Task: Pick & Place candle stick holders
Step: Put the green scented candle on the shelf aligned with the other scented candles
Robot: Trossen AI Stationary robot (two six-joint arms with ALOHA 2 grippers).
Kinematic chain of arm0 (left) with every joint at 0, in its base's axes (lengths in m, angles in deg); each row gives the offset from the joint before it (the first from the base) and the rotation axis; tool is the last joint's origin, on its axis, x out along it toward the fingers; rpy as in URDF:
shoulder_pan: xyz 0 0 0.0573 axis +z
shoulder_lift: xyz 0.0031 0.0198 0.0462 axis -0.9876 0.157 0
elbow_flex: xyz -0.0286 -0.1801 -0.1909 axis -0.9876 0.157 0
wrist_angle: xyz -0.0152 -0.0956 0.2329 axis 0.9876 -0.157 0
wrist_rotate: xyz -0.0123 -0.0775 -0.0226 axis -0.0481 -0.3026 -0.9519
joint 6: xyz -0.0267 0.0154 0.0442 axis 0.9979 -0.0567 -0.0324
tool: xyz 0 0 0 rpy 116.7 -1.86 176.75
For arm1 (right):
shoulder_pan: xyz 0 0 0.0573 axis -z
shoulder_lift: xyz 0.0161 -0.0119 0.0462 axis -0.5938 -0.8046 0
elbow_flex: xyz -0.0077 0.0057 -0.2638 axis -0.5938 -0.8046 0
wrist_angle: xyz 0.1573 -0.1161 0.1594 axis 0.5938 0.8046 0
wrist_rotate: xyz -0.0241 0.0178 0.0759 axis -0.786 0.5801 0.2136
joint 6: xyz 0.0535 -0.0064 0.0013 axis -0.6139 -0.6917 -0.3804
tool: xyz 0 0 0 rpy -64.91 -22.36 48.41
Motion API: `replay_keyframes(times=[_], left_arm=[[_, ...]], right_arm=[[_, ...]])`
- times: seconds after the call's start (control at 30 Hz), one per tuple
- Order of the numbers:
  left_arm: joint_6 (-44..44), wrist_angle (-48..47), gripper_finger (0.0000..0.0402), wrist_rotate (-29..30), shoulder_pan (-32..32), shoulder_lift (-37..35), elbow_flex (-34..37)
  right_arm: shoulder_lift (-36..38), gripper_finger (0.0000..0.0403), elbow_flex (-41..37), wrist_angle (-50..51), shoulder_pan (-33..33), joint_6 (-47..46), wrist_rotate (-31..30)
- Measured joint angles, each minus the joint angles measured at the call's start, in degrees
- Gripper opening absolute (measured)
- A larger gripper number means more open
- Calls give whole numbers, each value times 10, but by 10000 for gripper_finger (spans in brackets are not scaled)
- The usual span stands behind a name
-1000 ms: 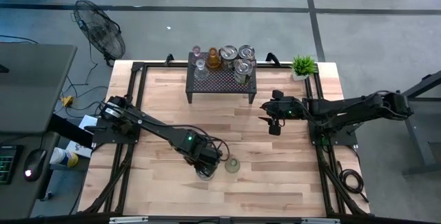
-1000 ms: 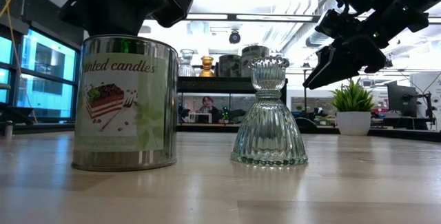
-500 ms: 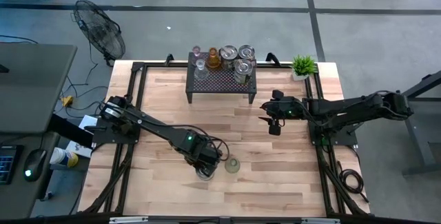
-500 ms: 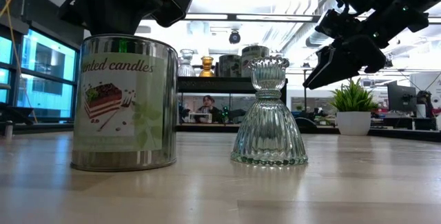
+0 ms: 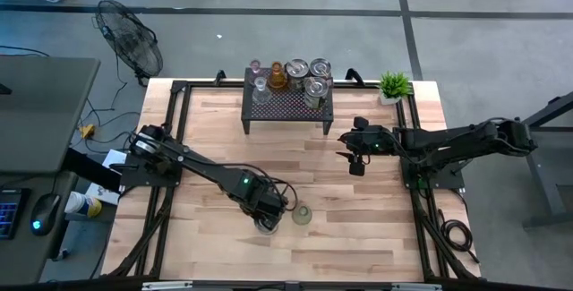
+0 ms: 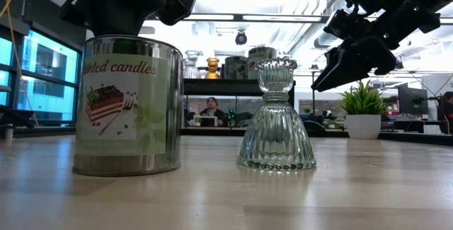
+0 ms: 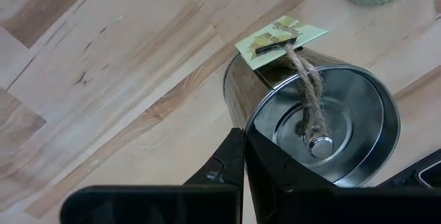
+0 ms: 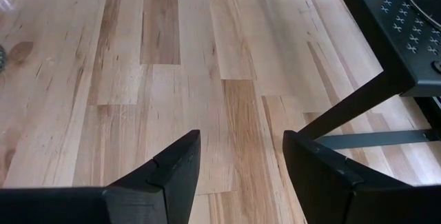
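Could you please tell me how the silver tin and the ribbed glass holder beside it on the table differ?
The silver tin is opaque metal with a printed label; the ribbed glass holder is clear. The tin is a straight cylinder; the holder flares to a bell-shaped base. The left gripper pinches the tin's rim; the holder stands free. Both stand upright.

Glossy metal tin (image 6: 127,104); ribbed glass holder (image 6: 276,117); wood table (image 5: 358,228)

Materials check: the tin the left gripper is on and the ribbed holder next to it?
Candle tin: looks like shiny silver metal, mirror-like wall and rim, with a paper label. Ribbed holder: likely clear, faintly green pressed glass; you can see through its fluted skirt.
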Motion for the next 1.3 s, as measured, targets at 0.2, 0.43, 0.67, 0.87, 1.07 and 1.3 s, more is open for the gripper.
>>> replay_keyframes(times=[0.2,0.43,0.67,0.87,1.07,1.3], left_arm=[[-18,7,0,28,44,0,0],[-82,36,0,58,111,0,0],[-177,107,0,83,181,1,0],[-232,164,0,82,222,2,1],[-244,173,0,81,230,2,1],[-244,175,0,68,230,2,0]], right_arm=[[0,199,0,0,0,1,0],[0,199,0,2,0,1,0],[0,199,0,10,0,1,0],[0,199,0,14,0,0,0],[0,199,0,17,0,-2,0],[0,199,0,17,0,-1,0]])
